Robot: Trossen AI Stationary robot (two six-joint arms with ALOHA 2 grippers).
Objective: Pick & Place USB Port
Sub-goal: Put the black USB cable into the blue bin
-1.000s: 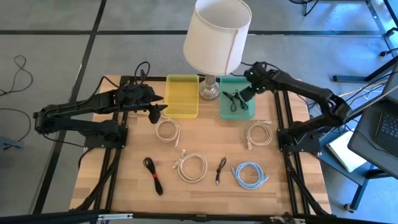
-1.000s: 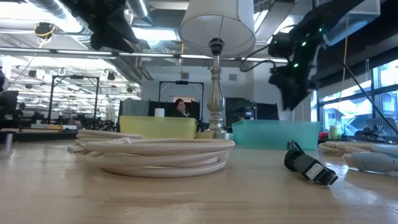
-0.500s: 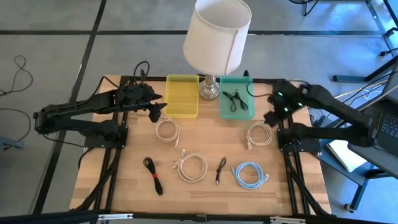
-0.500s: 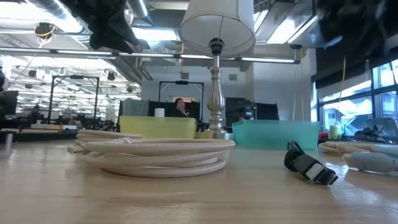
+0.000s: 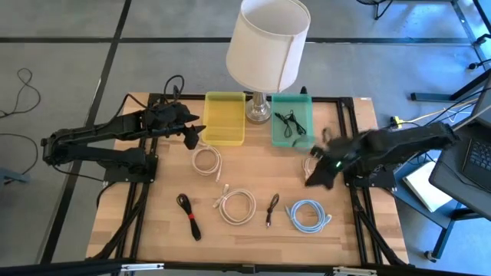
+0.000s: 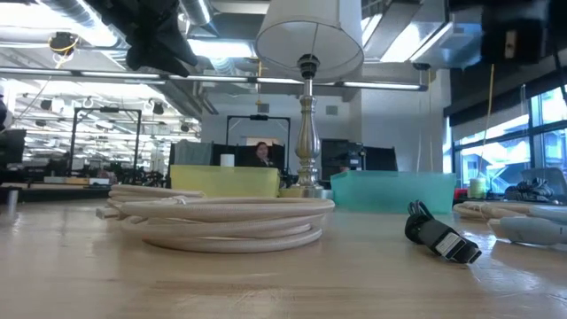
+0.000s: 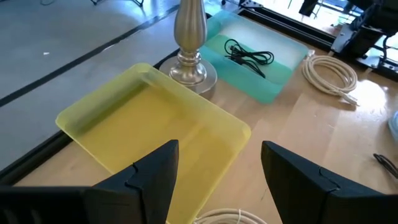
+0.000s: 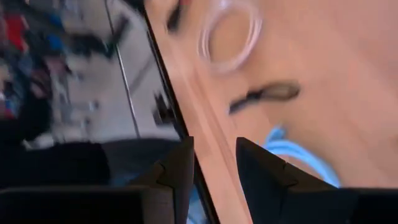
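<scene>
One black USB cable (image 5: 288, 123) already sits in the teal bin (image 5: 304, 139), and the right gripper (image 5: 317, 173) hangs empty over the white coil (image 5: 317, 164), fingers slightly apart, probably hunting the next cable (image 5: 272, 208). The left gripper (image 5: 192, 135) waits partly open by the yellow bin (image 5: 224, 118).

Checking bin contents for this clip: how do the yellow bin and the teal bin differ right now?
The yellow bin is empty, while the teal bin holds a black cable. The yellow bin sits on the left arm's side of the lamp, with the left tool hovering at its edge; the teal bin sits on the right arm's side, with the right tool just in front of it. Both are shallow, translucent rectangular trays at the table's far edge.
</scene>
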